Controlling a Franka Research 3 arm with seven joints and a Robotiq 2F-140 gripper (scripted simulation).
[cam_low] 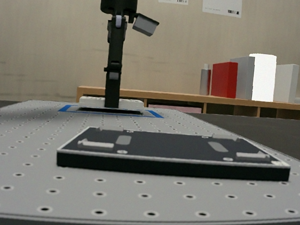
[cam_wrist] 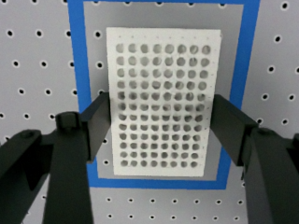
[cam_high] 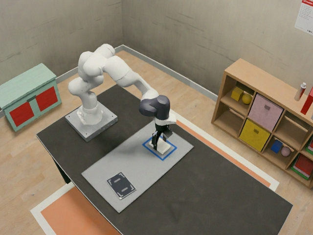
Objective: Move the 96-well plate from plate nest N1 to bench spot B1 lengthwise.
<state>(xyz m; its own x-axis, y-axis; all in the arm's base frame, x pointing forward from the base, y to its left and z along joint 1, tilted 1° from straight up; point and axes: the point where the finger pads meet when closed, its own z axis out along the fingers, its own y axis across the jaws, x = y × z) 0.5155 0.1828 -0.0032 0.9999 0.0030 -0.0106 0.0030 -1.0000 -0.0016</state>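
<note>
The white 96-well plate [cam_high: 166, 149] [cam_low: 130, 103] [cam_wrist: 161, 103] sits lengthwise within the blue taped outline B1 [cam_high: 152, 152] [cam_low: 64, 108] [cam_wrist: 75, 93], level, and a thin dark shadow shows under it in the exterior view. My gripper [cam_high: 158, 141] [cam_low: 111, 101] [cam_wrist: 160, 107] points straight down over it. Its two black fingers press on the plate's long sides, shut on the plate. The dark plate nest N1 [cam_high: 121, 185] [cam_low: 168, 146] stands empty nearer the front of the grey perforated board [cam_high: 106, 169] [cam_low: 135, 198].
The board lies on a dark table [cam_high: 202, 189]. The robot base [cam_high: 91, 121] stands at the table's back left. A wooden shelf [cam_high: 265, 81] with bins and boxes stands to the right, and a teal chest [cam_high: 27, 93] stands on the floor at the left.
</note>
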